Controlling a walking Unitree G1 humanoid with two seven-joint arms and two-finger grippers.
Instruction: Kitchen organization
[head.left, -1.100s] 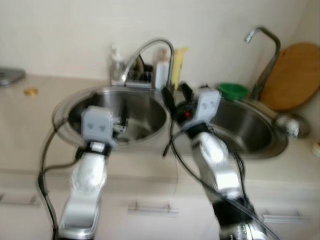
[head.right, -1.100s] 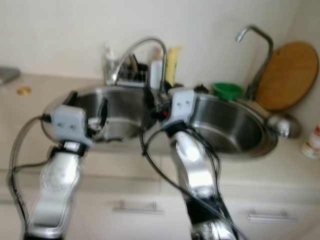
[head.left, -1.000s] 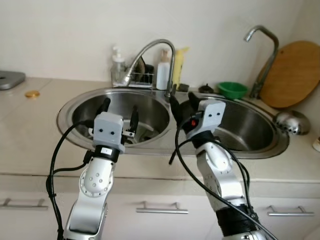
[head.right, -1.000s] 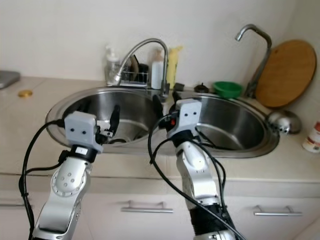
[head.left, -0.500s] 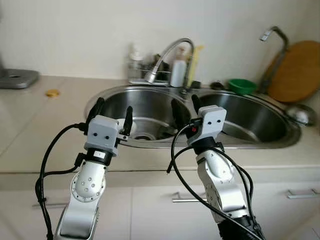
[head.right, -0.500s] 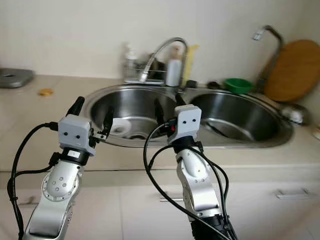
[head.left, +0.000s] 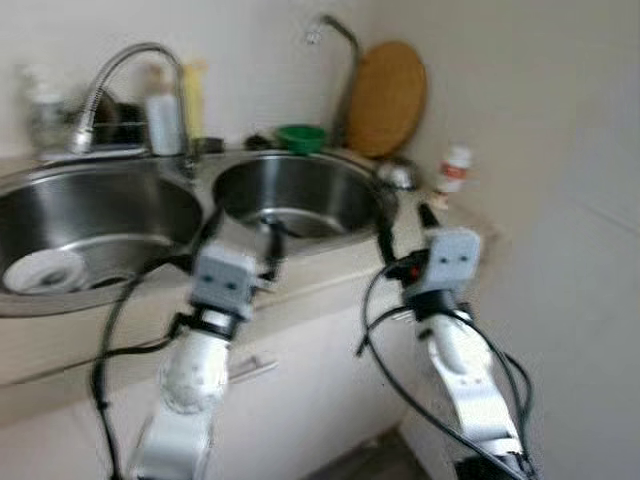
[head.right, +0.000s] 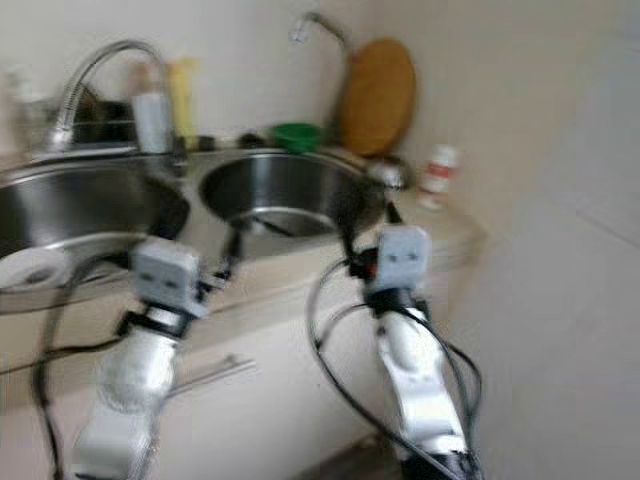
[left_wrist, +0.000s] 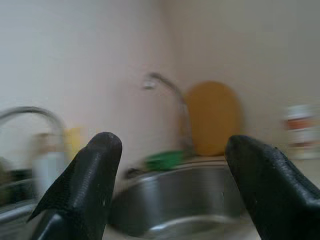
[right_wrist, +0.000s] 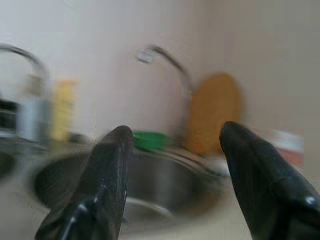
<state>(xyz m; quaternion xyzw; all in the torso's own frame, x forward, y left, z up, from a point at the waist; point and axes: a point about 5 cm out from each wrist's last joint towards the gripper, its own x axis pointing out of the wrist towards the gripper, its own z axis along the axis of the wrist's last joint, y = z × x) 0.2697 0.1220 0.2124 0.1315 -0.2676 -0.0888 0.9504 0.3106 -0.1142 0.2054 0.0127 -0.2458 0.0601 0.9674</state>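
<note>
Both empty, fingers spread: left gripper (left_wrist: 170, 195), right gripper (right_wrist: 172, 185). Low risk, w/ blur: right arm probably clears small white red-labelled bottle (head.left: 454, 176) near wall.

Both arms are silver, rounded metal segments, each ending in a pale grey box-shaped wrist housing with small dark dots on its face. Thick black cables loop loosely from each housing down along the forearm, and a small red spot shows beside the right housing. The left claw (left_wrist: 170, 195) and right claw (right_wrist: 172, 185) each have two long, matte black, finely textured fingers with rounded tips.
</note>
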